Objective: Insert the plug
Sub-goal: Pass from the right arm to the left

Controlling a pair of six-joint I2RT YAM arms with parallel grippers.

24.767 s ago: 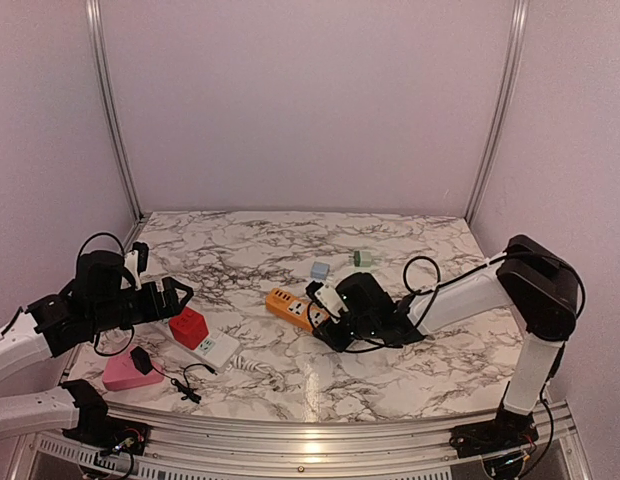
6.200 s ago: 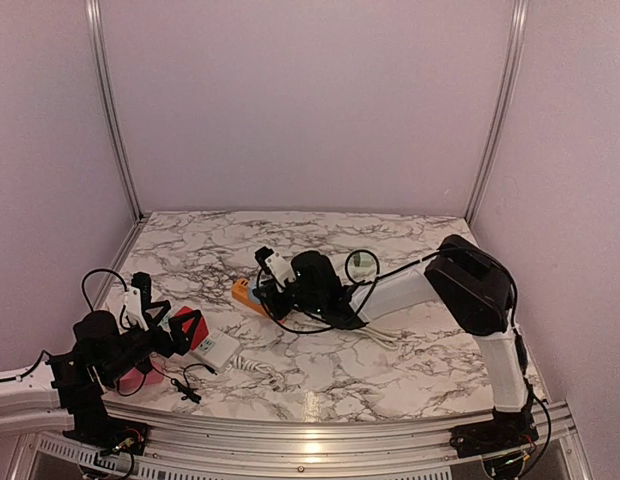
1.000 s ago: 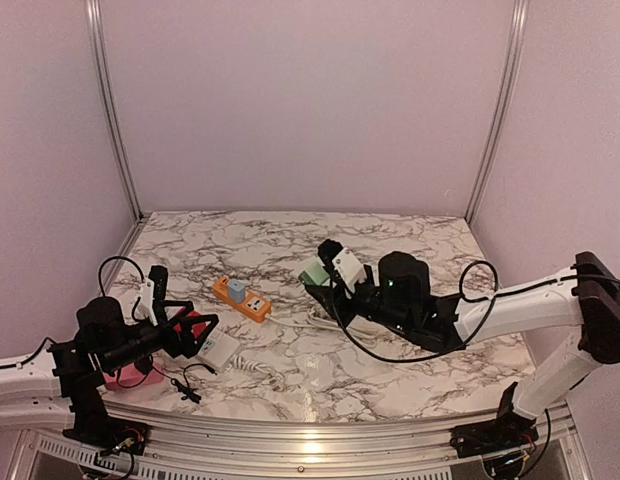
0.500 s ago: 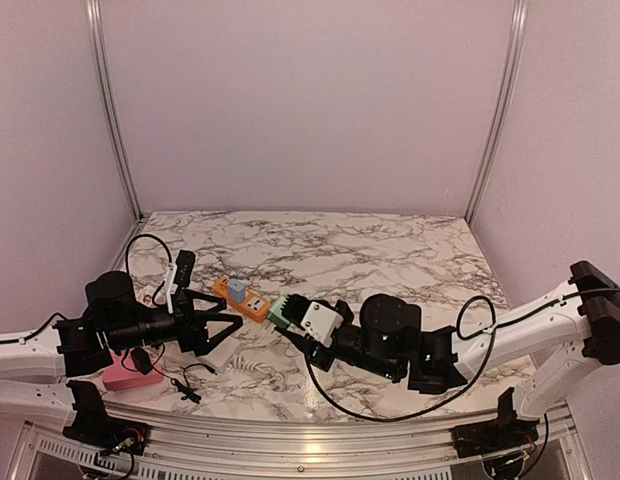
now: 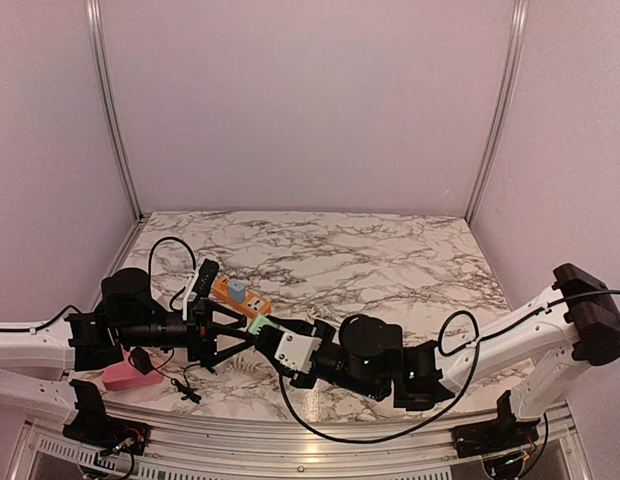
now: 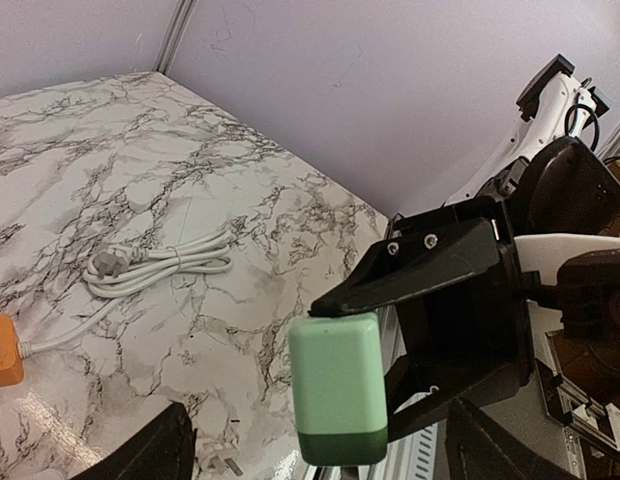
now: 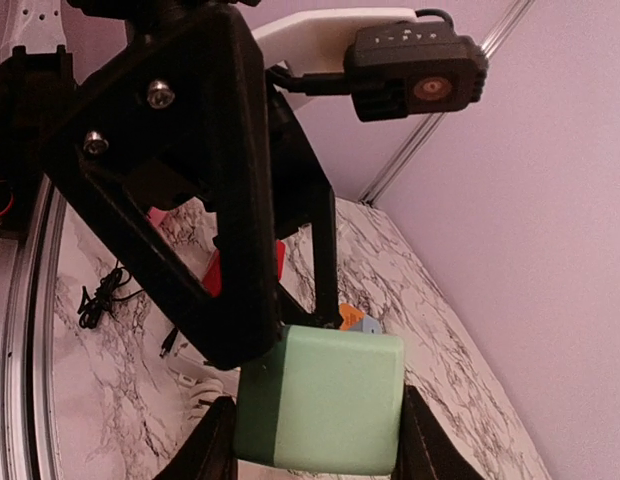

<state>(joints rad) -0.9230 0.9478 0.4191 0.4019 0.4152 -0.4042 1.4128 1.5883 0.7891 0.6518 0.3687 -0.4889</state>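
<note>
My right gripper (image 5: 264,330) is shut on a pale green plug adapter (image 5: 258,325) with a dark green end, held above the table's front left. In the right wrist view the adapter (image 7: 320,400) sits between my right gripper's (image 7: 320,445) fingers. My left gripper (image 5: 238,335) is open, its black fingers spread either side of the adapter. In the left wrist view the adapter (image 6: 337,388) hangs between my left gripper's (image 6: 315,458) fingertips, apart from both. The orange power strip (image 5: 242,294) lies behind, with a blue plug (image 5: 236,286) in it.
A coiled white cable (image 6: 150,262) lies on the marble. A pink block (image 5: 125,372) with a black adapter (image 5: 142,360) and a thin black cable (image 5: 185,385) sit at the front left. A red block (image 7: 215,270) shows behind my left gripper. The front rail (image 5: 310,445) is close.
My right gripper has carried the green adapter left and nearer the front. My left gripper has moved right, open, until its fingers flank the adapter.
</note>
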